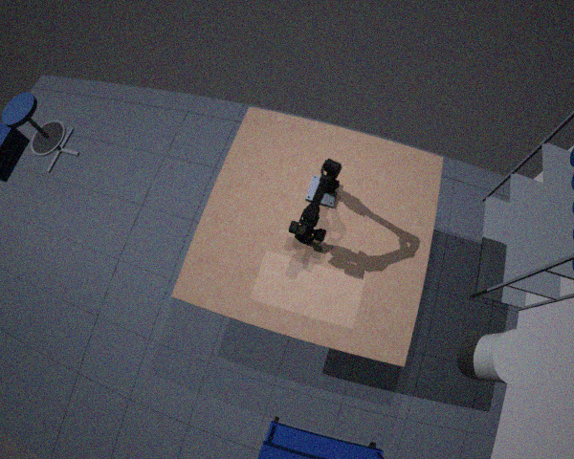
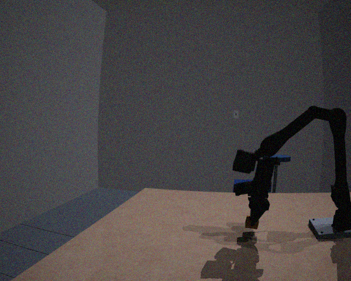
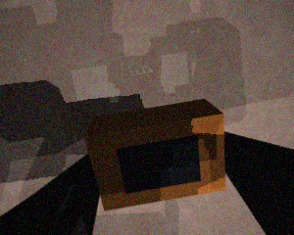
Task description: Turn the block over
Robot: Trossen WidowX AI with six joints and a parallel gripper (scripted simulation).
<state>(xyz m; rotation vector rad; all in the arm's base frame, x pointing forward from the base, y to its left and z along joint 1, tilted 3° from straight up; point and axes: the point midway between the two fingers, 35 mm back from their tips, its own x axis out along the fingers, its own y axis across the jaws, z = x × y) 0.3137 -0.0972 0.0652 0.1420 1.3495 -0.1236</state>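
Note:
The block (image 2: 250, 224) (image 3: 213, 184) is orange-brown with a dark blue rectangle, its marked side (image 3: 159, 165). That side faces up toward the wrist camera. My gripper (image 2: 253, 220) (image 3: 156, 150) is shut on the block, with one black finger at each short end in the wrist view. It holds the block a little above the table (image 1: 218, 212) (image 2: 139, 226), and a dark shadow lies under it in the exterior view. In the top view the arm hides the block, and the fingertips cannot be made out. The block's underside is hidden.
The arm's pale base plate (image 1: 314, 189) (image 2: 319, 229) stands on the table behind the gripper. A lighter rectangle (image 1: 307, 296) shows on the table near its lower edge in the top view. Blue stools and stairs with railings stand off the table.

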